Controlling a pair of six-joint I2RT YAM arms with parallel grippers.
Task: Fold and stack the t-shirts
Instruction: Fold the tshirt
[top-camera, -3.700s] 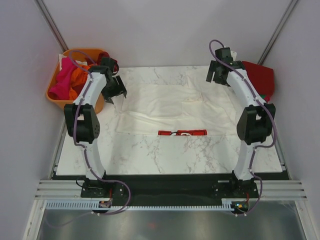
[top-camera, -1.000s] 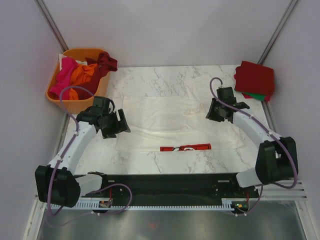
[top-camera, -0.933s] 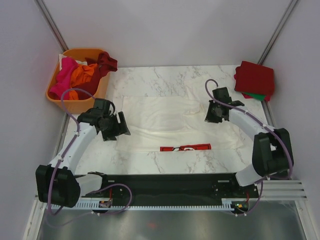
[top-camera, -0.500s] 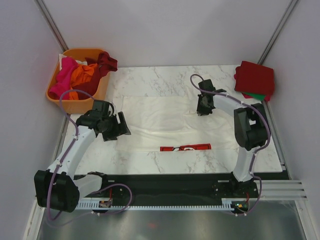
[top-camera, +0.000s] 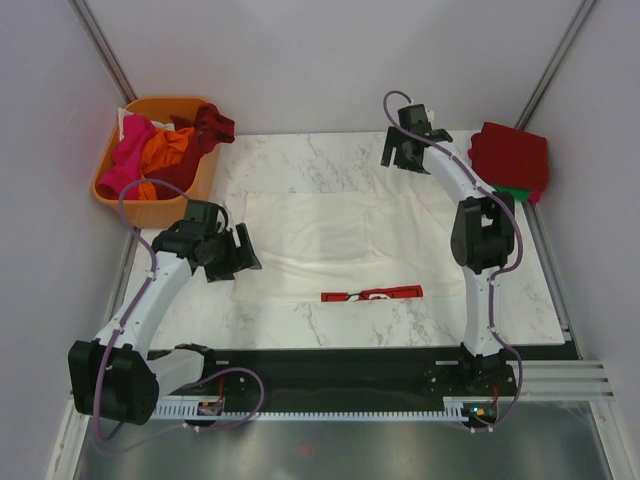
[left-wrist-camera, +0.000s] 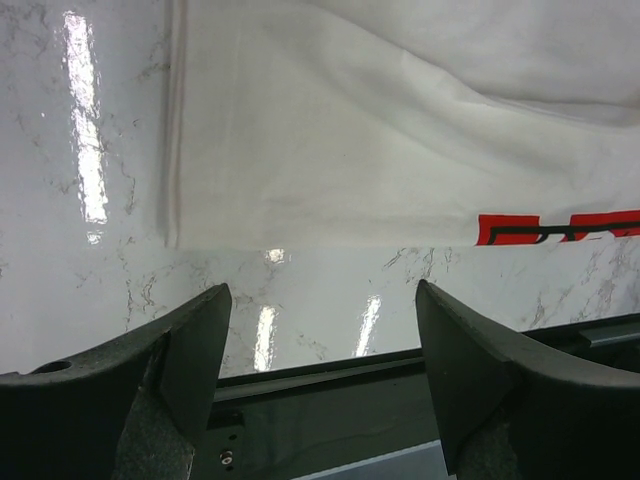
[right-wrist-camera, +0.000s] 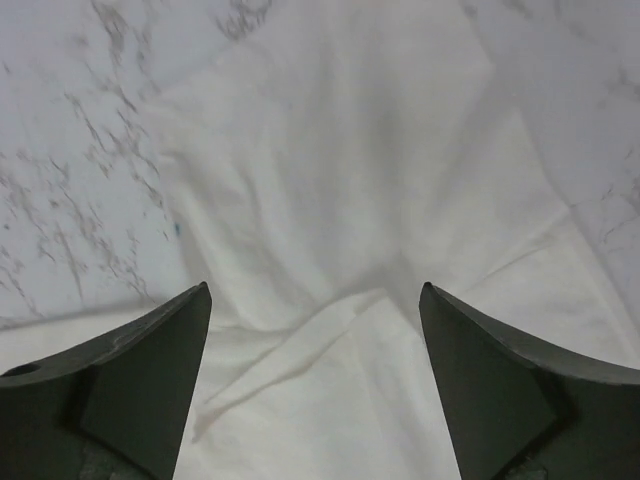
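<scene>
A: Marble tabletop, pale walls around it. What's the biggest thing on it?

B: The cream-white t-shirt. It's spread flat in the middle, with its red print showing as a strip at the near edge.

A: Other tees?

B: A pink tee, an orange tee and a dark red tee are heaped in the orange basket by the far left corner. A folded red tee lies on a green tee at far right.

A: And the arms?

B: The left end effector hangs over the shirt's left edge with its fingers apart. The right end effector is above the shirt's far right part, with its fingers likewise spread, gripping nothing.
</scene>
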